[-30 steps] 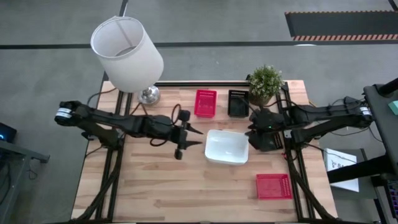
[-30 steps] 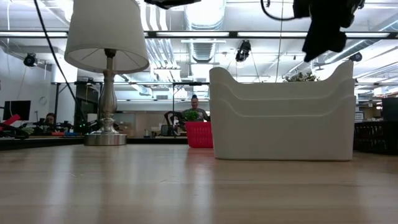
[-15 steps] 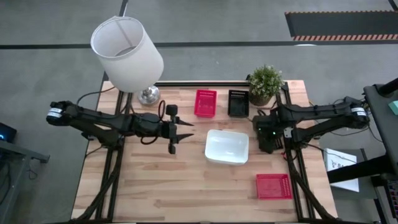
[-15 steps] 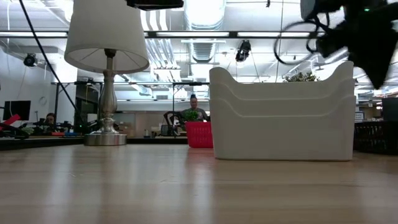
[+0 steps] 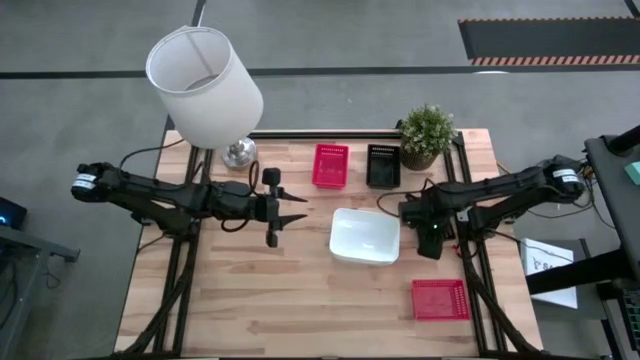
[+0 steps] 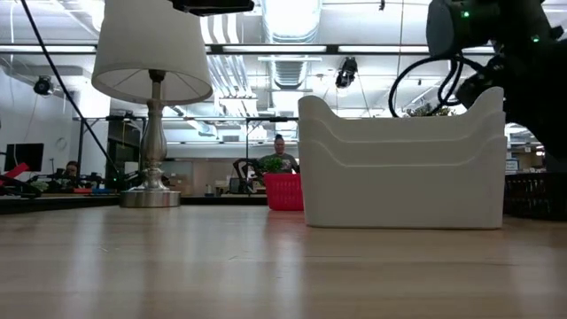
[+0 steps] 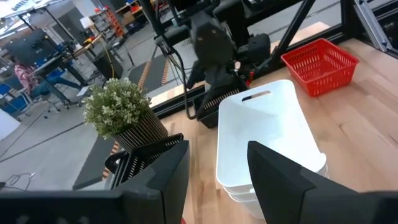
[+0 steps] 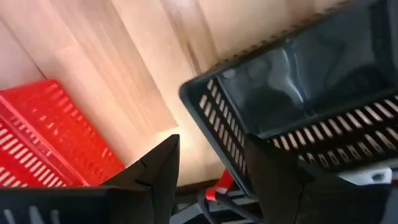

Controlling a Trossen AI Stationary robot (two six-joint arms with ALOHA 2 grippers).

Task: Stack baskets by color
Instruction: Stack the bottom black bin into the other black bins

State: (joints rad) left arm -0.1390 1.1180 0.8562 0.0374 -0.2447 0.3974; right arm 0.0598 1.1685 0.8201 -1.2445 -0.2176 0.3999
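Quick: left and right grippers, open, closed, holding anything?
Left gripper: fingers open, holding nothing.
Right gripper: fingers open, holding nothing.

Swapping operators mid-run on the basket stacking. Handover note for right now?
Left gripper: open, empty, left of the white baskets.
Right gripper: open, empty, just right of them.
White baskets: nested at table centre, looks done.
Red basket and black basket side by side at the back edge near the plant; second red basket alone at front right.
Left: stack the two reds and the two blacks. Two black baskets visible.

Left gripper [image 5: 290,212] fingers apart, right gripper [image 5: 431,240] seemingly likewise
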